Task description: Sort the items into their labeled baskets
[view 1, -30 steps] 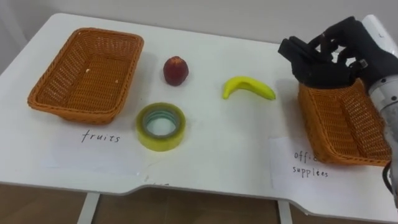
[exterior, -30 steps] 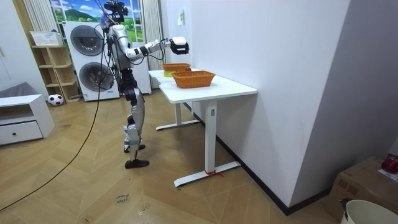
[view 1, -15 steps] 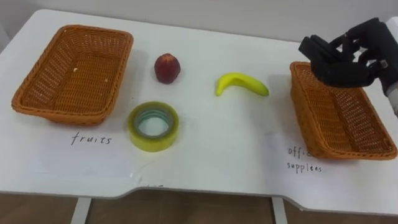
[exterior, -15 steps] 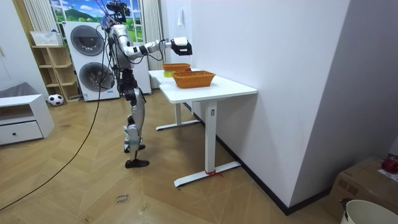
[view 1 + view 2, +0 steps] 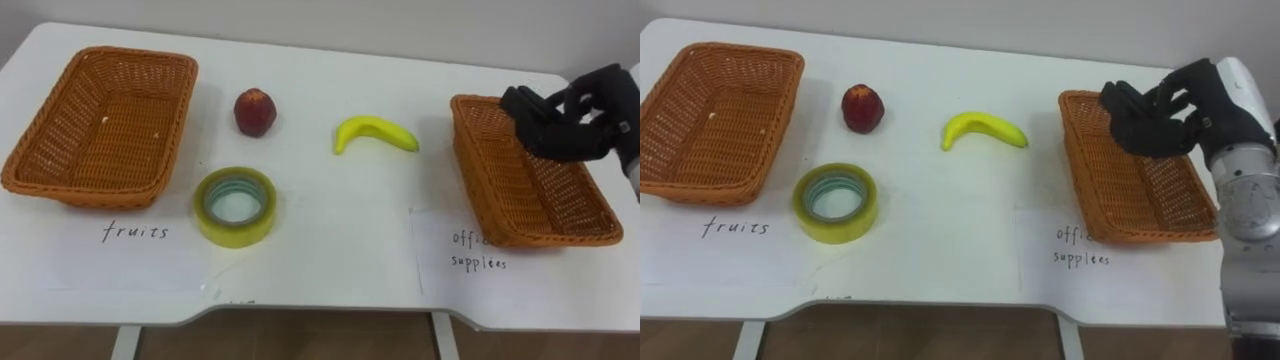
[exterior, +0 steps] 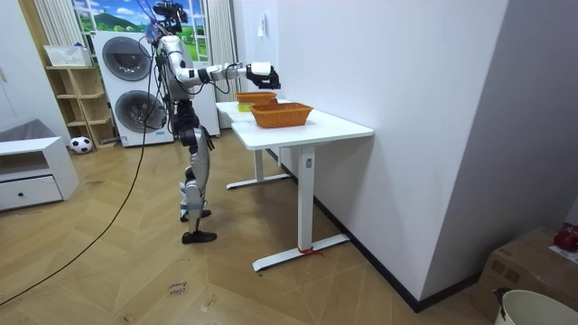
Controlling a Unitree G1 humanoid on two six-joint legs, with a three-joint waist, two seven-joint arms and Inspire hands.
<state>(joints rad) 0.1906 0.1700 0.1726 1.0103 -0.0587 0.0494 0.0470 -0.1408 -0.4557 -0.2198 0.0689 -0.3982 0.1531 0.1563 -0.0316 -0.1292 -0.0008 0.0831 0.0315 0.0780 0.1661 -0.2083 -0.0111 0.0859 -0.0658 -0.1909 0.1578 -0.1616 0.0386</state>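
Note:
My right hand [image 5: 575, 125] hangs over the far part of the orange wicker basket [image 5: 560, 232] labelled for office supplies, at the table's right. Dark on dark, I cannot make out whether it holds anything. The part of that basket I can see has nothing in it. A red peach [image 5: 254, 111] and a yellow banana [image 5: 374, 132] lie mid-table. A roll of yellow tape [image 5: 206, 212] lies flat nearer the front. The fruit basket [image 5: 90, 192] at the left holds nothing. In the room view I stand at the table's long front side with the right hand [image 6: 260, 69] stretched over it.
Two paper labels lie on the white table: "fruits" [image 5: 135, 233] before the left basket and "office supplies" [image 5: 478, 250] before the right one. The table's front edge [image 5: 320, 315] has a notch near the middle. Washing machines [image 6: 126, 81] stand behind me.
The eye view has shifted, so the whole table sits further left. My right hand has come down and moved from above the office basket's far left corner to over its far middle.

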